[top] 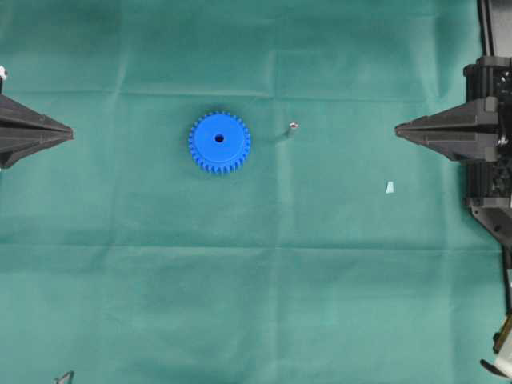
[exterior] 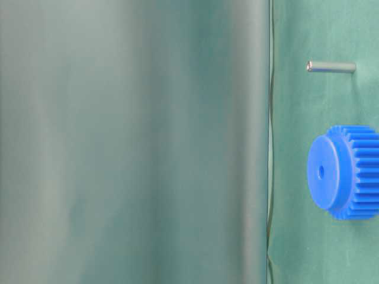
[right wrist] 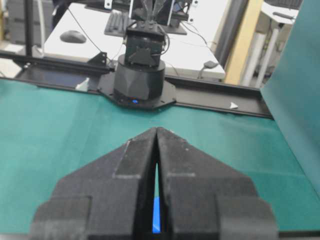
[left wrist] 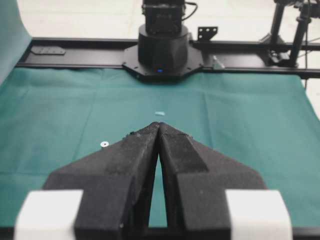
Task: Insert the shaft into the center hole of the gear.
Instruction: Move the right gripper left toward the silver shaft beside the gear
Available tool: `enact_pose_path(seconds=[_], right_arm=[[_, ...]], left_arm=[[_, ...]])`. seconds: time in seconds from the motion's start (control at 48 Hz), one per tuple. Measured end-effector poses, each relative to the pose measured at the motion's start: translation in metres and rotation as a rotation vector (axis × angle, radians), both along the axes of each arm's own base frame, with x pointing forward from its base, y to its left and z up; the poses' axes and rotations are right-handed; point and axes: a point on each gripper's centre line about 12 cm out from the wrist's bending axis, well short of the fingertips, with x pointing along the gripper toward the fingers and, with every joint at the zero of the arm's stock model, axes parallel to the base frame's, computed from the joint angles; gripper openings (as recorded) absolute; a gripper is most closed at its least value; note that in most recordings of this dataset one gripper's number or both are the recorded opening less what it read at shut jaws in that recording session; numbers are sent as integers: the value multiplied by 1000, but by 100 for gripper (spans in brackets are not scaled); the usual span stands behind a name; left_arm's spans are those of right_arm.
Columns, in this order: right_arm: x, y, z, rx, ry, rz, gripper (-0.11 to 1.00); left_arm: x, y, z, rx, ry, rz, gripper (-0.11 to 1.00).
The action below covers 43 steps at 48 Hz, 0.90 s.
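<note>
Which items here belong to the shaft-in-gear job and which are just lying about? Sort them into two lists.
Job:
- gear, flat on the cloth
- center hole, empty
- shaft, apart from the gear
- left gripper, fingers together, holding nothing
- right gripper, likewise

Lying about:
- pale scrap
- green cloth

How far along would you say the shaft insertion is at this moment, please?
Nothing looks done yet. The shaft stands on the green cloth, apart from the gear, whose center hole is open. Nothing is in hand: the left gripper and right gripper sit at the edges, jaws shut on nothing. Still left: picking up the shaft, steadying the gear and inserting.
</note>
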Motion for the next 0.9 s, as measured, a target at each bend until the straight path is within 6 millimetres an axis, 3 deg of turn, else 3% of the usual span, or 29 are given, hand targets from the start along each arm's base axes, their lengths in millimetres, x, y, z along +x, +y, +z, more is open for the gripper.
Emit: enact_pose_path(seconds=[0.396, 0.667, 0.771, 0.896], right_arm=[[9, -9, -6, 28, 53, -43, 3], [25, -29, -32, 84, 159, -138, 4], [34, -35, -43, 109, 194, -163, 19], [51, -41, -60, 134, 250, -189, 58]], left_arm=[[1, 0, 3, -28, 26, -3, 2], [1, 0, 3, -29, 26, -3, 2], [1, 0, 3, -29, 26, -3, 2], [1, -1, 3, -28, 26, -5, 2]])
